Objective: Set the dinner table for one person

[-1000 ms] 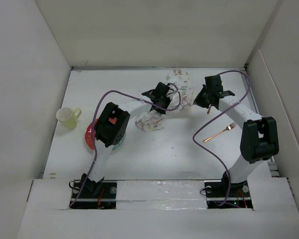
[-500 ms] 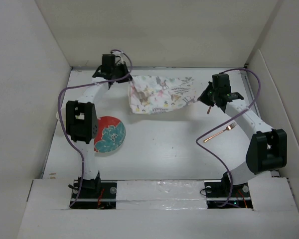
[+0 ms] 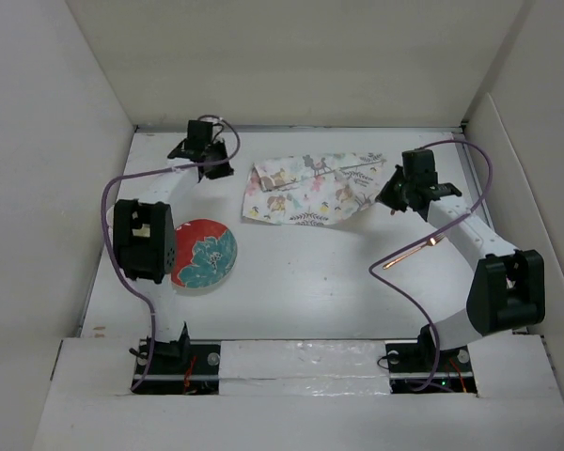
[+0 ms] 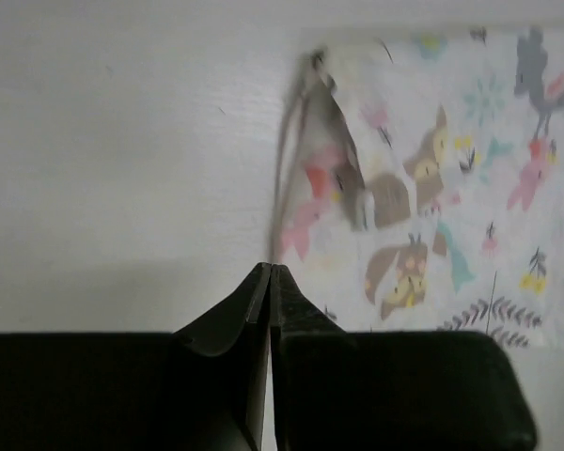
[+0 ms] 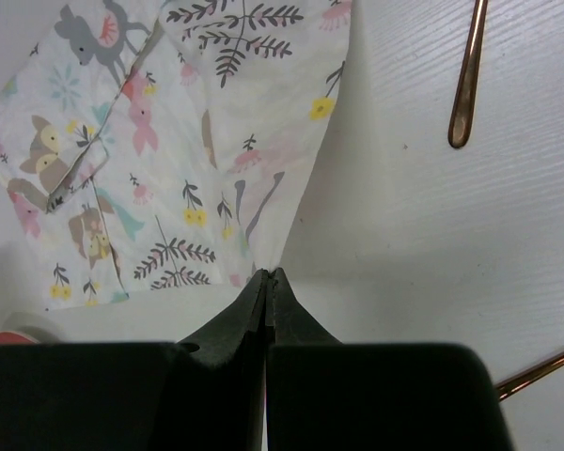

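The white dinner table (image 3: 301, 291) carries a floral placemat (image 3: 315, 188) spread at the back middle, its left corner folded over (image 4: 320, 122). My left gripper (image 3: 210, 162) is shut and empty, its tips (image 4: 271, 269) just off the placemat's left edge. My right gripper (image 3: 391, 194) is shut on the placemat's right corner (image 5: 263, 188), with the cloth running into its tips (image 5: 271, 274). A red and teal plate (image 3: 205, 254) lies at the front left. A copper fork (image 3: 414, 252) lies at the right.
A second copper utensil (image 5: 468, 75) lies on the table near the right gripper. White walls enclose the table on the left, back and right. The left arm's elbow (image 3: 143, 240) hangs over the plate's left side.
The left arm swung from the middle to the back left, pulling the placemat open. The placemat's left end has since dropped and the left gripper no longer holds it. The right gripper kept its corner.
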Controlling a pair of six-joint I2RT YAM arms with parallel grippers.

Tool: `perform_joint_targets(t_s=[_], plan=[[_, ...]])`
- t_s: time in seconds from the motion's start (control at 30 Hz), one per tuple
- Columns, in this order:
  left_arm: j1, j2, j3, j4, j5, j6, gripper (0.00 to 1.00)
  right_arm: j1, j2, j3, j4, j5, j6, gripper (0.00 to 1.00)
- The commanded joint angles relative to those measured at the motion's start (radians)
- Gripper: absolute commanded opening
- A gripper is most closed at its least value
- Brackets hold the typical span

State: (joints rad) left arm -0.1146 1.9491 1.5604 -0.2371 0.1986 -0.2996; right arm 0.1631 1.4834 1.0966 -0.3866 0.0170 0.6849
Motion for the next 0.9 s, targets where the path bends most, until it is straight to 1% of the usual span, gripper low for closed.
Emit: perform_joint_targets(t_s=[0.0, 0.03, 0.07, 0.1, 0.13, 0.17, 0.3, 0.33, 0.37, 0.43, 0.5, 0.63, 0.73, 0.87], plan=[[-0.115, -0.177, -0.102, -0.008, -0.051, 0.126, 0.0, -0.007, 0.003, 0.009, 0.037, -0.009, 0.001, 0.0], [-0.199, -0.19, -0.141, -0.013, -0.1, 0.172, 0.07, -0.007, 0.006, 0.009, 0.046, -0.009, 0.002, 0.0], [-0.283, -0.202, -0.164, -0.01, -0.126, 0.222, 0.24, -0.007, 0.011, 0.008, 0.051, -0.009, 0.005, 0.0], [-0.284, -0.199, -0.165, -0.01, -0.126, 0.223, 0.24, -0.007, 0.011, 0.008, 0.051, -0.009, 0.005, 0.0], [-0.362, -0.193, -0.165, -0.011, -0.166, 0.238, 0.36, -0.007, 0.012, 0.006, 0.057, -0.009, 0.005, 0.0], [-0.391, -0.179, -0.157, -0.019, -0.186, 0.261, 0.38, -0.007, 0.015, 0.008, 0.057, -0.009, 0.008, 0.0], [-0.473, -0.067, -0.102, -0.077, -0.174, 0.281, 0.4, -0.007, 0.018, 0.008, 0.063, -0.042, 0.015, 0.0], [-0.488, -0.052, -0.092, -0.082, -0.235, 0.281, 0.4, -0.007, 0.017, 0.009, 0.061, -0.043, 0.016, 0.0], [-0.516, -0.035, -0.086, -0.094, -0.248, 0.284, 0.4, -0.007, 0.015, 0.009, 0.061, -0.042, 0.016, 0.0], [-0.528, 0.004, -0.079, -0.1, -0.252, 0.283, 0.41, -0.007, 0.014, 0.008, 0.063, -0.045, 0.016, 0.0], [-0.528, 0.019, -0.079, -0.096, -0.281, 0.249, 0.41, -0.007, 0.012, 0.006, 0.064, -0.051, 0.016, 0.0], [-0.528, 0.014, -0.102, -0.064, -0.372, 0.22, 0.43, -0.007, 0.009, -0.004, 0.068, -0.058, 0.015, 0.0], [-0.528, 0.036, -0.091, -0.062, -0.404, 0.208, 0.43, -0.007, 0.005, -0.021, 0.074, -0.061, 0.013, 0.0], [-0.528, 0.074, -0.085, -0.062, -0.412, 0.197, 0.41, -0.007, 0.0, -0.026, 0.072, -0.065, 0.01, 0.0]])
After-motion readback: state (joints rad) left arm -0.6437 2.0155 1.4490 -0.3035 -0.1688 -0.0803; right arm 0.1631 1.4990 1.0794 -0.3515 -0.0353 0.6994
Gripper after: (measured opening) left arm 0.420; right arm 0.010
